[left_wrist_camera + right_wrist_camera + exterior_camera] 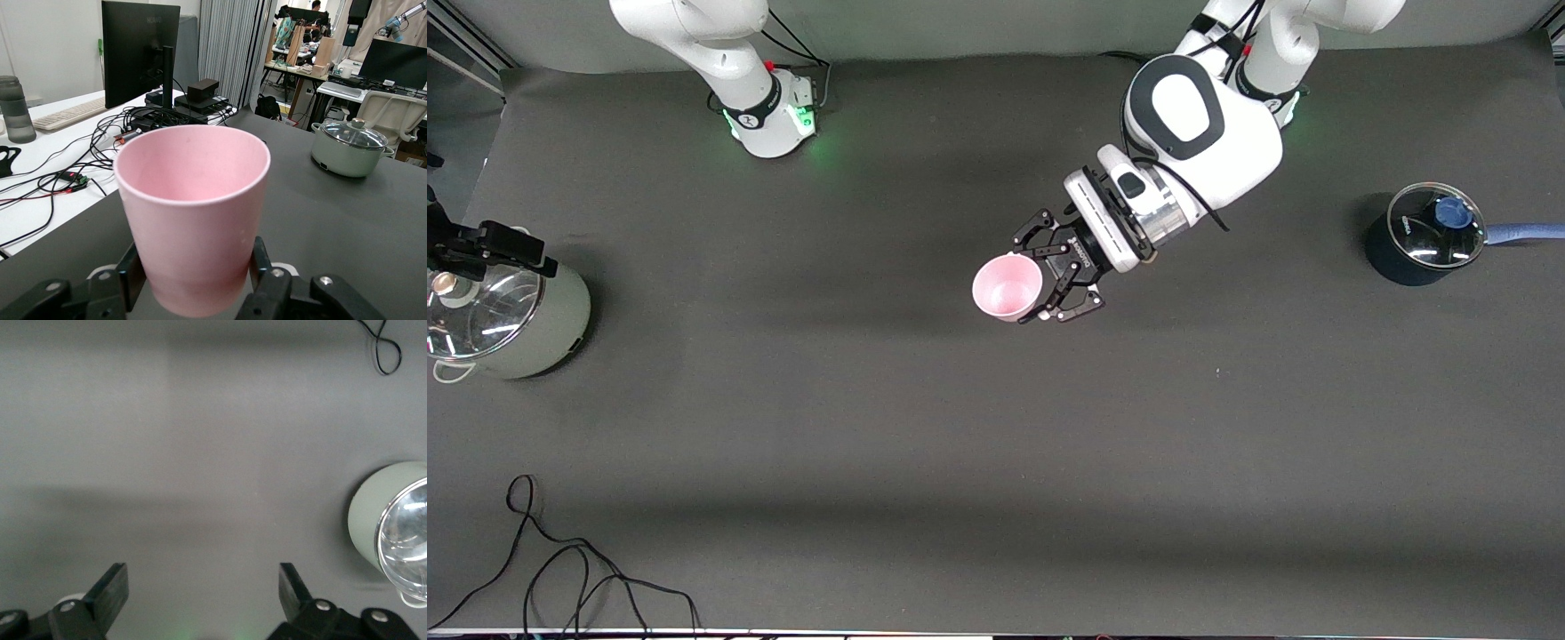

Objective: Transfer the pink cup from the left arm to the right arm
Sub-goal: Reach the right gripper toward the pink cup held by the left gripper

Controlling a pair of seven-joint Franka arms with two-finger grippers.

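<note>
The pink cup (1007, 286) hangs mouth up over the middle of the table, held near its base. My left gripper (1036, 277) is shut on it, one black claw finger on each side. In the left wrist view the pink cup (193, 200) fills the centre, and the left gripper (195, 273) presses its fingers (130, 273) against the cup's lower wall. My right gripper (494, 247) is moving, high up, at the right arm's end of the table, beside the green pot. The right gripper (203, 587) stands open with only bare table below it.
A pale green pot (507, 320) with a glass lid stands at the right arm's end; the green pot (393, 527) also shows in the right wrist view. A dark blue pot (1423, 236) with a glass lid stands at the left arm's end. A black cable (560, 569) lies nearest the front camera.
</note>
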